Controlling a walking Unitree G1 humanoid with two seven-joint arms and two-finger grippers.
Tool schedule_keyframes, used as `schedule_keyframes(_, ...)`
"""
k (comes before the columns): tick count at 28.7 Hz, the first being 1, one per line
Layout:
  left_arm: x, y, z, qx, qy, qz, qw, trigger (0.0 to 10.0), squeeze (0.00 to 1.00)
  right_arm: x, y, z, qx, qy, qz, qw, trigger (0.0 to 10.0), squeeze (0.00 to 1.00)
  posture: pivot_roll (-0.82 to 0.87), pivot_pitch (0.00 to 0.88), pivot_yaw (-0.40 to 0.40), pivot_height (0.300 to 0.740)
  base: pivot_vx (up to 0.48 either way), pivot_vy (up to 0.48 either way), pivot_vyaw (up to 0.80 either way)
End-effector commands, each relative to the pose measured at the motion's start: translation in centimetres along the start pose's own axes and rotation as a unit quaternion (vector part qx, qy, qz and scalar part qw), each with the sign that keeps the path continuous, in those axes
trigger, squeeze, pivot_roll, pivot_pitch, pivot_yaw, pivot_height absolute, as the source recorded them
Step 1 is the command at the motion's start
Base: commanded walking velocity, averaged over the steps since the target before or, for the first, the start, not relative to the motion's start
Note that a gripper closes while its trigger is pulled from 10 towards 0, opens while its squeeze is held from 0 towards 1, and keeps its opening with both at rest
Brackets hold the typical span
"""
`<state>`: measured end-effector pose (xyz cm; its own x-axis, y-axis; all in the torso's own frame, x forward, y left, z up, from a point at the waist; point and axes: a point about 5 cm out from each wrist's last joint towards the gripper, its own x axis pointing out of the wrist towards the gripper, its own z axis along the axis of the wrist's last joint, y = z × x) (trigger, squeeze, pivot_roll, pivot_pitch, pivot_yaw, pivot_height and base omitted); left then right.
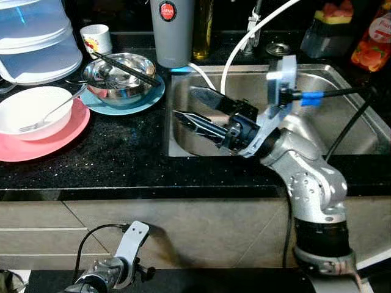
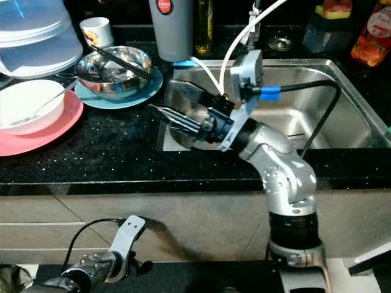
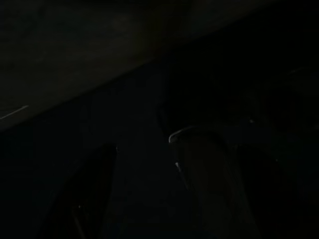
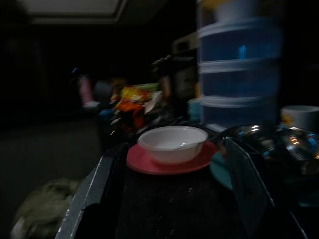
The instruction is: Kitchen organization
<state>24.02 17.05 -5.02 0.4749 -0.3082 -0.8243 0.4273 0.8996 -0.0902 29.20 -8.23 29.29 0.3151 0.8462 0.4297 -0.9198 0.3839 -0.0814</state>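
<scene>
We find the dishes to be sorted on the black speckled counter (image 1: pixel 122 152), at about ten o'clock from the sink. A white bowl (image 1: pixel 33 111) with a metal spoon (image 1: pixel 52 113) in it sits on a pink plate (image 1: pixel 43 141); just beside it, a shiny steel bowl (image 1: pixel 119 74) crossed by dark chopsticks (image 1: pixel 125 66) rests on a blue plate (image 1: pixel 125 104).

The right gripper (image 1: pixel 194 116) reaches out over the near left corner of the stainless sink (image 1: pixel 342 110), its two long black fingers spread apart and holding nothing, pointing toward nine o'clock at the dishes.

The right wrist view gives us what the head cameras cannot: a low look along the counter, with the white bowl (image 4: pixel 172 144) on its pink plate (image 4: pixel 149 164) framed between the fingers, the steel bowl (image 4: pixel 279 142) to one side, and stacked clear blue tubs (image 4: pixel 239 69) behind. Farther back lies a blurred heap of colourful packets, possibly snacks.

From the head we also see a small printed cup (image 1: pixel 96 40), a grey tumbler (image 1: pixel 174 33) at twelve o'clock, a white hose (image 1: pixel 244 43) curving over the sink, and an orange bottle (image 1: pixel 372 43) at two o'clock.

The left gripper (image 3: pixel 144 199) hangs low before the cabinet front; its wrist view is nearly black, yet the fingers look parted.
</scene>
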Motion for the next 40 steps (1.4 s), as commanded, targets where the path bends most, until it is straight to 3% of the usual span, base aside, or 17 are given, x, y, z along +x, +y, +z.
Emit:
schedule_keyframes(1,-0.2,0.3,-1.1,-0.006,0.019,0.009,1.000,10.0,0.00,0.6,-0.6,-0.6,0.013,0.004,-0.043,0.999,10.0,0.00,-0.01,0.125,0.031,0.740,0.000,0.000,0.00)
schedule_keyframes(10,-0.3,0.6,-1.1,-0.003,0.017,0.020,1.000,10.0,0.00,0.8,-0.1,-0.9,0.056,-0.033,-0.059,0.996,10.0,0.00,0.00,0.128,0.032,0.740,0.000,0.000,0.35)
schedule_keyframes(15,-0.3,0.8,-1.1,0.004,0.016,0.031,0.999,10.0,0.00,0.5,1.2,-0.5,0.093,-0.070,-0.015,0.993,10.0,0.00,0.00,0.128,0.034,0.740,0.000,0.000,0.79)
schedule_keyframes(26,-0.3,0.8,-1.2,0.015,0.018,0.038,0.999,10.0,0.00,0.4,3.9,-0.1,0.134,-0.094,0.100,0.981,10.0,0.00,0.01,0.101,0.027,0.740,0.000,0.000,0.79)
schedule_keyframes(40,-0.3,0.8,-0.9,0.028,0.000,0.034,0.999,10.0,0.00,-0.1,4.5,-0.1,0.149,-0.092,0.121,0.977,10.0,0.00,0.01,0.104,0.030,0.740,0.000,0.000,0.62)
